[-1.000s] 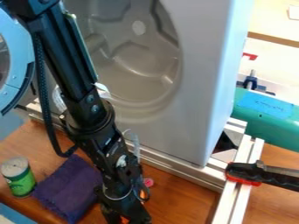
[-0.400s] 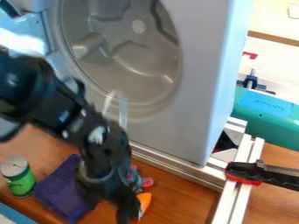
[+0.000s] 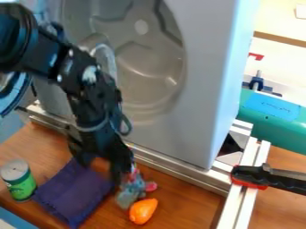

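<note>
The black gripper (image 3: 101,166) hangs over the upper part of a folded purple cloth (image 3: 73,193), its fingers spread apart with nothing seen held between them. Its right finger is close to a small grey-blue plush toy (image 3: 130,192) with pink parts, and hides some of it; whether they touch, I cannot tell. An orange object (image 3: 143,211) with a smooth, rounded shape lies just below the toy. At the cloth's left side stands a green can (image 3: 19,180) with a pale top.
A grey toy washer (image 3: 200,89) with a round opening stands behind the gripper, on metal rails (image 3: 179,169). Its round blue-rimmed door (image 3: 13,96) is at the left. A black-and-red clamp (image 3: 266,179) grips the right rail. A teal case (image 3: 278,116) lies at right.
The gripper has moved up the view toward the washer, over the cloth's upper part. The plush toy and orange object, mostly hidden behind it before, now show. Cloth and can have stayed put.
</note>
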Controlling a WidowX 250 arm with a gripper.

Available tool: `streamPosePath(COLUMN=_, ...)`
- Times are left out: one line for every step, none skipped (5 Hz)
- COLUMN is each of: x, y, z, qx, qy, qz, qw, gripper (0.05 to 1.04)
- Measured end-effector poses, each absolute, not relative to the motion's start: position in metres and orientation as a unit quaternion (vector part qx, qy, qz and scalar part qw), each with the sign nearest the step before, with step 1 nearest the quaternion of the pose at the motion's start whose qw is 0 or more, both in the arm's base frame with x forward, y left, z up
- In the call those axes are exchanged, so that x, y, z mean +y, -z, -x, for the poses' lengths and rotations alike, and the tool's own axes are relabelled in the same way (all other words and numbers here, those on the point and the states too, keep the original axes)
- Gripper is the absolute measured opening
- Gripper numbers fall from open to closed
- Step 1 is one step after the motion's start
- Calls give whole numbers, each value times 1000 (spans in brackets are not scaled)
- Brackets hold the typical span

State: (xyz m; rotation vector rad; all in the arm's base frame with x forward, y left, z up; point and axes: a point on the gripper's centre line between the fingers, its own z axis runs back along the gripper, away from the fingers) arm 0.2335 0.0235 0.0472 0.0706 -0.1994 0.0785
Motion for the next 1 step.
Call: streamPosePath(x=29, y=-49, z=-242, qx=-70, qy=-39, qz=-39, qw=996, gripper=1001)
